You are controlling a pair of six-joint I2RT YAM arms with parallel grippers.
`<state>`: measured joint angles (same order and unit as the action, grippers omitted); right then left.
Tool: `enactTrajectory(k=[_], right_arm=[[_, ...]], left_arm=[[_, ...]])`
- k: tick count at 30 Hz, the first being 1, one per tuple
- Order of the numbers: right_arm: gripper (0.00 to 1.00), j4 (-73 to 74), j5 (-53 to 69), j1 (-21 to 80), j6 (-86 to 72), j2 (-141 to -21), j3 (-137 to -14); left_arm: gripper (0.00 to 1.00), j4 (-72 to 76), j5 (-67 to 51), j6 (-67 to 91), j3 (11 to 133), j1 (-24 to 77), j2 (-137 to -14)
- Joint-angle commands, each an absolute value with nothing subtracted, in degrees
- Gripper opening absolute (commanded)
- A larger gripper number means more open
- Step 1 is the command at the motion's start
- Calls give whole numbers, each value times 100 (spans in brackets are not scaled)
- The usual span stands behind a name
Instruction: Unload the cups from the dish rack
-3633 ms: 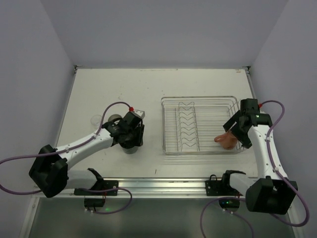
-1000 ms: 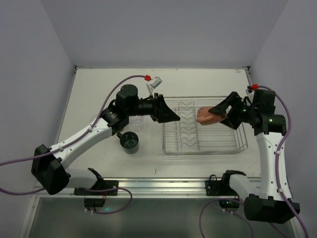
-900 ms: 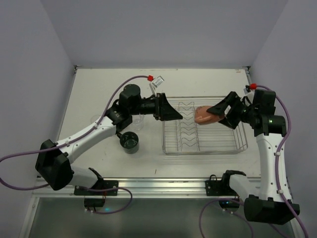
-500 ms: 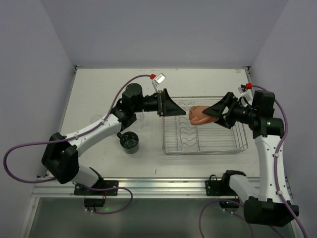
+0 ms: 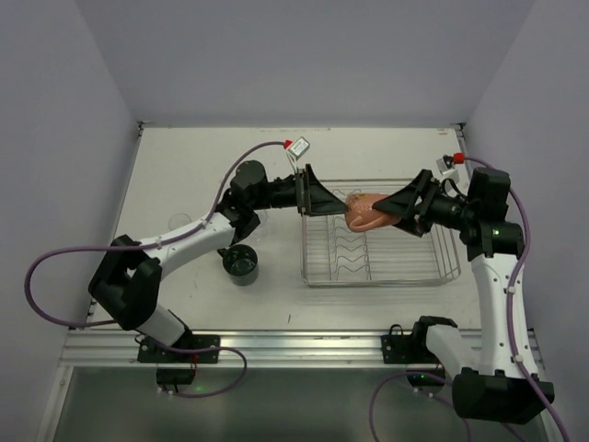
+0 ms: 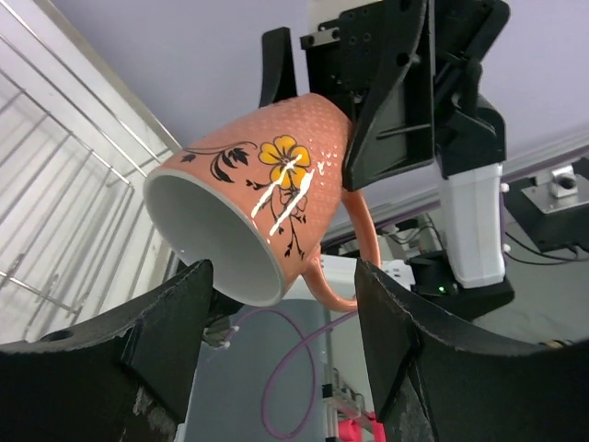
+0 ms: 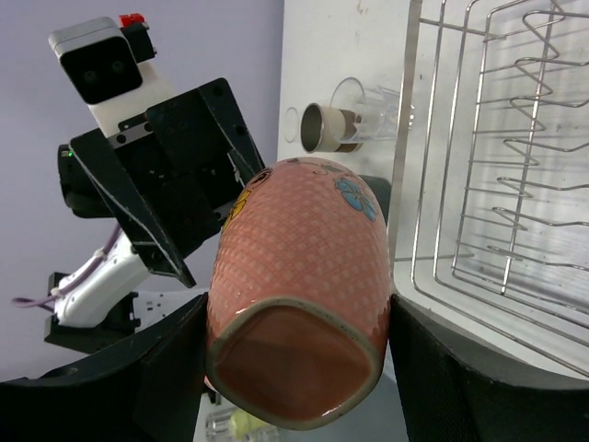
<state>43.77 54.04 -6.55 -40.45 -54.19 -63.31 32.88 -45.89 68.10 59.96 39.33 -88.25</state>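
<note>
So that a handover can seemingly be made, the pink cup (image 5: 363, 211) is pinched by the right gripper (image 5: 392, 209) before the spread-open left gripper (image 5: 331, 204).

no readable text, labels, brands or numbers on anything in any view

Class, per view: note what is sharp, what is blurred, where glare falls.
Left wrist: pink mug sharp, glare streaks by its flower, left tool fingers dark, soft. Right wrist: mug base crisp, right tool fingers blurred. Top external: even light, faint shadows.
</note>
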Motion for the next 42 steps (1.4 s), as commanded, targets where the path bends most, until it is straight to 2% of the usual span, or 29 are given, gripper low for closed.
enactTrajectory(k=[1,5,11,24,32,35,37,42], right_arm=[[0,3797,6151,-677,-4473,-5317,-6284],[0,3385,6301,-677,-4631,-5344,-6109],[0,2769,6486,-642,-4913,-5361,-5792],[0,2804,6337,-387,-4676,-5361,-5836],[0,2742,6276,-264,-4641,-5353,-5827],[0,2768,6267,-237,-4614,-5335,-5836],[0,2786,6249,-220,-4570,-5326,-5845],[0,2874,6170,-176,-4466,-5317,-5862]], left_arm=[[67,5068,-4825,7740,5757,3894,-8982],[67,6667,-4825,8550,5485,3920,-9175],[66,7645,-4694,9210,5414,3990,-9343],[63,7251,-4403,9193,5590,4254,-9624],[49,7190,-4368,9211,5748,4377,-9747],[36,7198,-4394,9220,5783,4395,-9773],[22,7198,-4395,9237,5775,4403,-9774],[0,7233,-4421,9325,5818,4412,-9844]])
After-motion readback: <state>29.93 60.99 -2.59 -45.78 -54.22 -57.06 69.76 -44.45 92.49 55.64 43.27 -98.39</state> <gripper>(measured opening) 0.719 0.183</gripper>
